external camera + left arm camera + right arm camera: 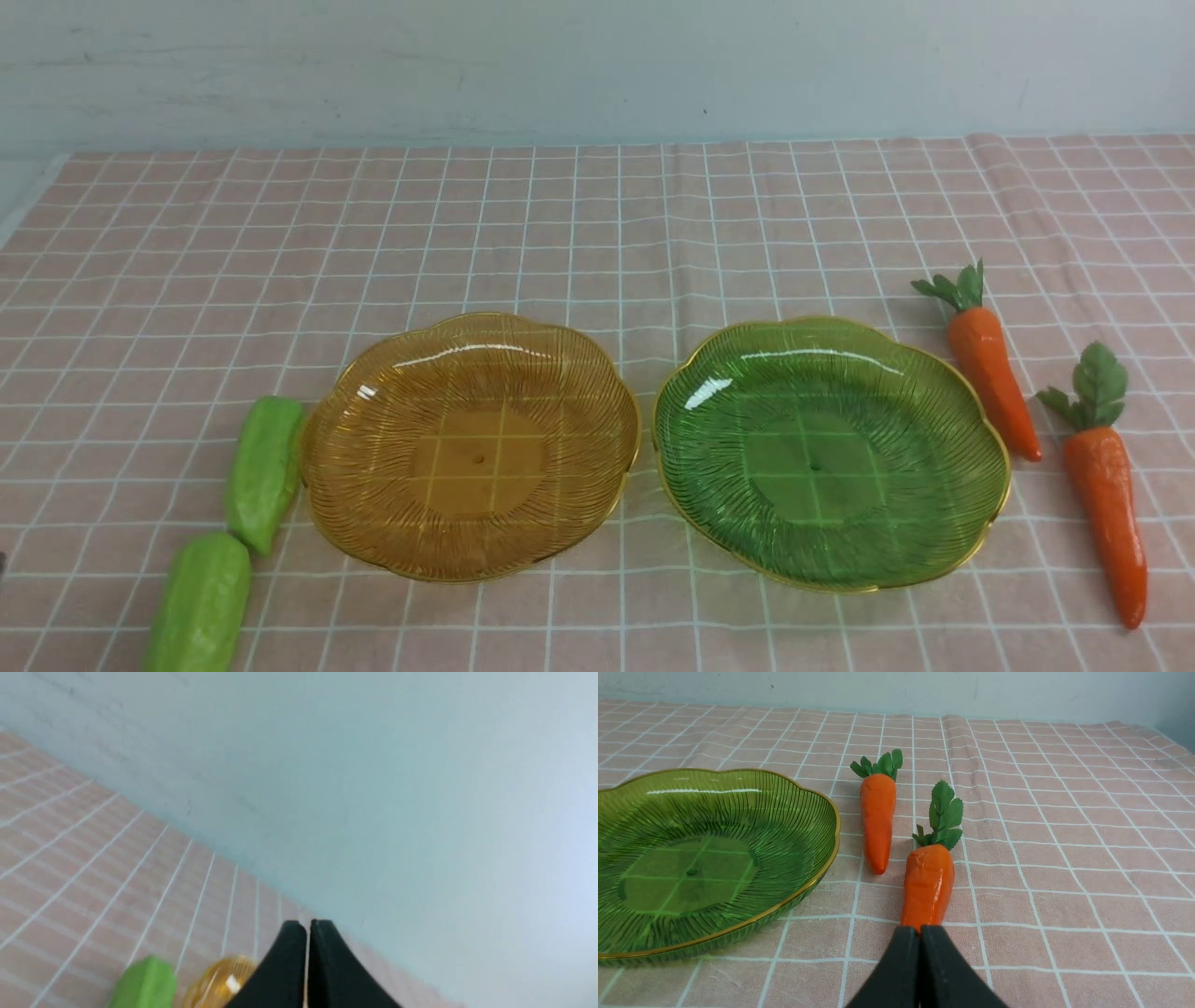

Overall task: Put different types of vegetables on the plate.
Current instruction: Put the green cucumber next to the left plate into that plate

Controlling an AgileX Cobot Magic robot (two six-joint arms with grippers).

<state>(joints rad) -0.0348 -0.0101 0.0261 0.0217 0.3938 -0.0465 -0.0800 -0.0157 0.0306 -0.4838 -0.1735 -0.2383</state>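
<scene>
Near gourd cropped, near carrot tip hidden

No legible text, label, brand, number or sign in any of the 3 views.

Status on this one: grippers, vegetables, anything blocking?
Left gripper, right gripper shut, empty. Gourds beside amber plate, carrots beside green plate; none plated. Nothing blocking.
</scene>
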